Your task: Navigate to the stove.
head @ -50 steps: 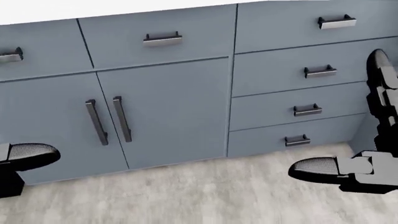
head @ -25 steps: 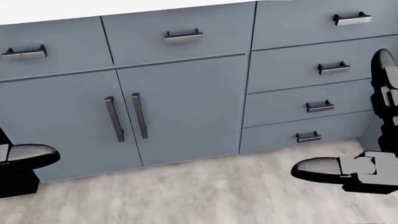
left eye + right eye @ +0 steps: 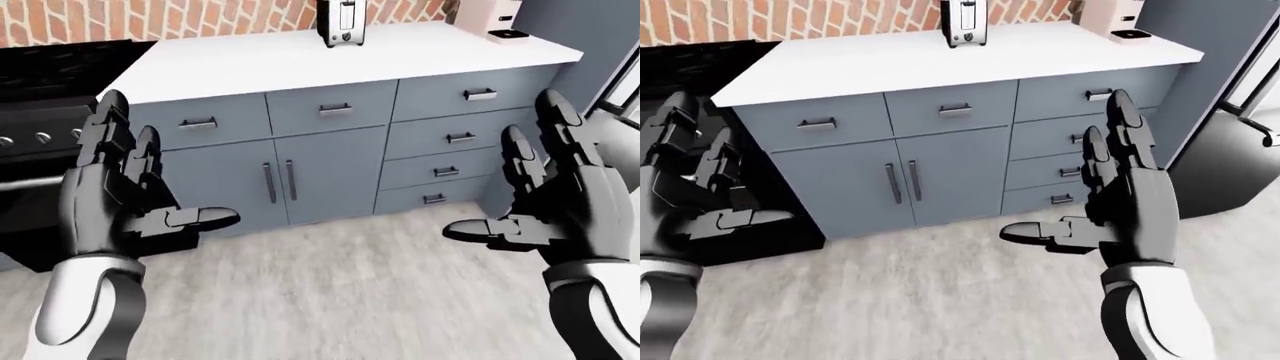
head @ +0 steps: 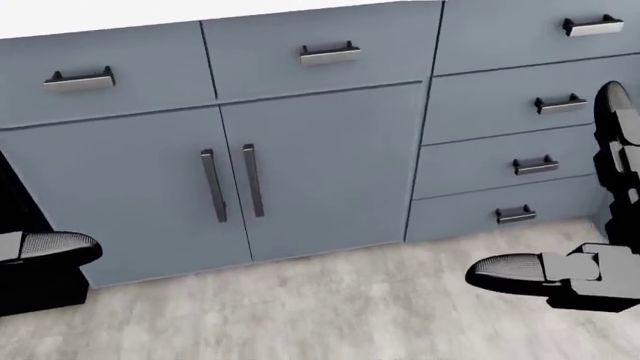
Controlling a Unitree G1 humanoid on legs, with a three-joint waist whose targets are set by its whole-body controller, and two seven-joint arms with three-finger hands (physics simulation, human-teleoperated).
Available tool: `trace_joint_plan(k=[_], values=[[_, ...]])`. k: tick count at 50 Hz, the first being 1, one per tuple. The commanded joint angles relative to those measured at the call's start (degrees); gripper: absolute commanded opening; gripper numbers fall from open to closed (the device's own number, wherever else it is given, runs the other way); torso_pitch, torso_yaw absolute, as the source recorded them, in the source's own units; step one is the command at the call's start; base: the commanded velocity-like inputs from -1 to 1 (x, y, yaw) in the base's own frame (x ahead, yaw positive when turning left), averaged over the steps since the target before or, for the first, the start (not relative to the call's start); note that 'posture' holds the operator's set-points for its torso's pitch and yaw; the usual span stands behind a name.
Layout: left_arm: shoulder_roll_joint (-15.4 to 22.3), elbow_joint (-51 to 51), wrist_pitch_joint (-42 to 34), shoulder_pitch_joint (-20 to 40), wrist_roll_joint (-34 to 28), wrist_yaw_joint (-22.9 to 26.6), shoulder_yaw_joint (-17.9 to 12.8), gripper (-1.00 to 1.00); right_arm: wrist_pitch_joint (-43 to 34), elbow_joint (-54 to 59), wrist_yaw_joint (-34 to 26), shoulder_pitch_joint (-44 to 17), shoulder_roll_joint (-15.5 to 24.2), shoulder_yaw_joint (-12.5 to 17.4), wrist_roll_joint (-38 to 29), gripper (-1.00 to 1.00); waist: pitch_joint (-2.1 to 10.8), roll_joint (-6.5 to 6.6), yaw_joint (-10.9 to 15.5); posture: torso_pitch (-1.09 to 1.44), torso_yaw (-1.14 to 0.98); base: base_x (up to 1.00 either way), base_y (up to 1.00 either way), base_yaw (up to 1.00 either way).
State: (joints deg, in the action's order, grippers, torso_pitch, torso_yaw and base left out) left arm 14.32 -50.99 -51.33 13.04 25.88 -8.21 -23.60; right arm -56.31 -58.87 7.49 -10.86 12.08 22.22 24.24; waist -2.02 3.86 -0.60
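Note:
The black stove (image 3: 45, 97) stands at the left edge of the left-eye view, with knobs and an oven front below its dark top; my left hand covers part of it. My left hand (image 3: 125, 199) is raised in front of it, fingers spread, open and empty. Over on the right, my right hand (image 3: 545, 202) is held up the same way, open with nothing in it. In the head view only a thumb tip of the left hand (image 4: 50, 249) and the edge of the right hand (image 4: 560, 274) show.
Grey-blue cabinets (image 3: 330, 161) with a double door and a drawer stack run right of the stove under a white counter (image 3: 330, 56). A toaster (image 3: 340, 22) and a pale appliance (image 3: 490, 19) stand on it. A dark fridge (image 3: 1230, 112) is at right. Pale wood floor (image 3: 330, 292) lies below.
The whole head view has slid to the right, so the camera has moved leftward along the cabinets. A black edge now shows at the left. Both hands keep their pose.

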Motion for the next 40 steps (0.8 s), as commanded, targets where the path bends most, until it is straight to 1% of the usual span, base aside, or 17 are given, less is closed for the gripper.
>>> trace_joint_plan(k=[1, 2, 3, 10, 12, 14, 15, 17, 19, 22, 24, 26, 27, 28, 36, 39, 40], values=[[0.7, -0.9, 0.7, 1.1, 0.3, -0.5, -1.1, 1.00, 1.2, -1.1, 0.2, -0.8, 0.3, 0.1, 0.9, 1.00, 1.55, 2.21, 0.2, 0.00, 0.00, 0.00, 0.23, 0.00], [0.6, -1.3, 0.4, 1.0, 0.3, -0.7, -0.7, 1.00, 1.1, -1.1, 0.3, -0.9, 0.4, 0.1, 1.0, 1.00, 0.92, -0.27, 0.6, 0.00, 0.00, 0.00, 0.21, 0.00], [0.5, -1.0, 1.0, 0.7, 0.0, -0.5, -0.4, 1.00, 1.2, -1.1, 0.4, -0.8, 0.5, 0.1, 1.1, 1.00, 0.62, 0.28, 0.4, 0.00, 0.00, 0.00, 0.22, 0.00], [0.4, -1.2, 1.0, 0.5, -0.1, -0.4, -0.4, 1.00, 1.3, -1.1, 0.2, -0.7, 0.3, 0.1, 0.9, 1.00, 0.17, -3.78, 0.5, 0.00, 0.00, 0.00, 0.23, 0.00], [0.4, -1.0, 1.1, 0.5, -0.1, -0.4, -0.5, 1.00, 1.6, -1.1, 0.1, -0.3, 0.1, -0.1, 0.6, 1.00, 0.12, -5.53, 0.4, 0.00, 0.00, 0.00, 0.23, 0.00], [0.3, -1.0, 1.2, 0.4, -0.2, -0.4, -0.4, 1.00, 1.6, -1.1, -0.1, -0.3, 0.1, 0.1, 0.6, 1.00, 1.11, -8.72, 0.4, 0.00, 0.00, 0.00, 0.23, 0.00], [0.3, -1.2, 0.9, 0.5, 0.0, -0.4, -0.5, 1.00, 1.9, -1.0, -0.3, -0.2, 0.0, 0.1, 0.4, 1.00, 0.42, -6.03, -0.3, 0.00, 0.00, 0.00, 0.23, 0.00], [0.3, -1.3, 0.8, 0.4, 0.0, -0.4, -0.6, 1.00, 1.5, -1.1, 0.3, -0.7, 0.3, 0.2, 0.9, 1.00, 0.82, -7.10, 0.2, 0.00, 0.00, 0.00, 0.22, 0.00], [0.3, -1.0, 1.1, 0.4, 0.0, -0.3, -0.6, 1.00, 1.8, -1.1, 0.5, -0.3, 0.4, 0.0, 1.0, 1.00, 1.13, -6.48, 0.3, 0.00, 0.00, 0.00, 0.23, 0.00], [0.3, -1.3, 0.8, 0.3, 0.1, -0.4, -0.7, 1.00, 1.7, -1.1, 0.6, -0.2, 0.6, 0.1, 1.3, 1.00, 0.13, -4.63, 0.4, 0.00, 0.00, 0.00, 0.22, 0.00], [0.3, -1.4, 0.7, 0.3, 0.2, -0.5, -0.8, 1.00, 2.0, -0.9, 0.2, -0.1, 0.4, 0.0, 0.8, 1.00, 0.07, -2.62, 0.1, 0.00, 0.00, 0.00, 0.23, 0.00], [0.3, -1.1, 1.0, 0.3, 0.1, -0.4, -0.7, 1.00, 1.7, -1.1, 0.6, -0.3, 0.5, 0.0, 1.1, 1.00, 1.28, 1.70, 0.1, 0.00, 0.00, 0.00, 0.22, 0.00], [0.3, -1.2, 0.9, 0.2, 0.1, -0.4, -0.7, 1.00, 1.9, -1.1, 0.5, -0.1, 0.5, 0.1, 1.1, 1.00, 1.19, 0.18, 0.4, 0.00, 0.00, 0.00, 0.22, 0.00], [0.3, -1.1, 0.9, 0.3, 0.2, -0.4, -0.7, 1.00, 1.8, -1.1, 0.8, -0.2, 0.7, 0.1, 1.5, 1.00, 0.53, -0.02, 0.4, 0.00, 0.00, 0.00, 0.23, 0.00], [0.3, -1.2, 0.8, 0.3, 0.3, -0.5, -0.7, 1.00, 1.9, -1.1, 0.0, -0.2, 0.2, 0.0, 0.4, 1.00, 0.11, -4.47, 0.4, 0.00, 0.00, 0.00, 0.22, 0.00], [0.3, -1.1, 0.8, 0.4, 0.3, -0.6, -0.7, 1.00, 1.8, -1.1, -0.3, -0.2, 0.0, 0.3, 0.3, 1.00, 0.98, -8.56, 0.3, 0.00, 0.00, 0.00, 0.22, 0.00], [0.3, -1.1, 0.7, 0.4, 0.4, -0.6, -0.7, 1.00, 1.7, -1.1, -0.2, -0.3, 0.0, 0.3, 0.3, 1.00, 0.37, -6.00, -0.3, 0.00, 0.00, 0.00, 0.22, 0.00]])
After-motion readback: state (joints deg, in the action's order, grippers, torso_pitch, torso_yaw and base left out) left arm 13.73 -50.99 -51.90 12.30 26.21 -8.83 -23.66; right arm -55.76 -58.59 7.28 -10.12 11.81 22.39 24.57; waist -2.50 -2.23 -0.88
